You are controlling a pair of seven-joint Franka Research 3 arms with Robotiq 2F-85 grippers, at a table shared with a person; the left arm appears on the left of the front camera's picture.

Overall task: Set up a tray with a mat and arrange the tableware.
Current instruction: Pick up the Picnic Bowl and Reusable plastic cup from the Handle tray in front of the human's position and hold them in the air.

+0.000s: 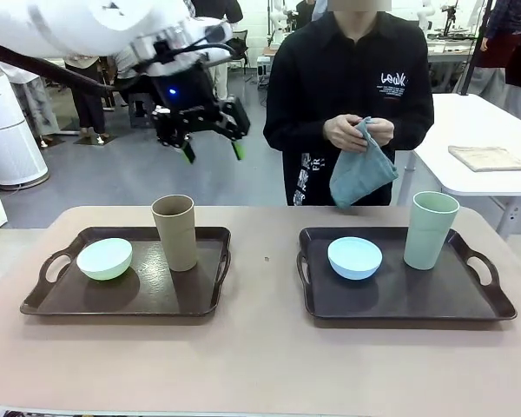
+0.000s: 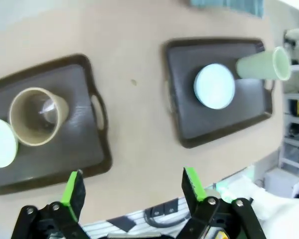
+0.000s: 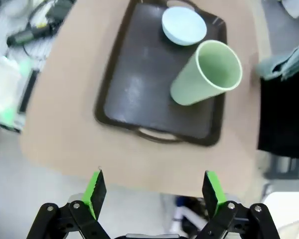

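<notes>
Two dark brown trays sit on the table. The left tray (image 1: 200, 300) holds a pale green bowl (image 1: 104, 258) and a brown cup (image 1: 174, 231). On the right tray (image 1: 469, 304) are a light blue bowl (image 1: 354, 257) and a pale green cup (image 1: 430, 229). A person behind the table holds a folded grey-blue mat (image 1: 361, 172) in both hands. My left gripper (image 1: 212, 149) hangs open high above the left tray, holding nothing. The right gripper (image 3: 153, 186) is open and empty, looking down on the right tray (image 3: 139, 94), the green cup (image 3: 209, 72) and the blue bowl (image 3: 184, 24).
The tan table (image 1: 260, 365) has bare room in front of and between the trays. A white side table (image 1: 469, 130) at the right carries a folded beige cloth (image 1: 489, 157). A white appliance (image 1: 9, 130) stands at the far left.
</notes>
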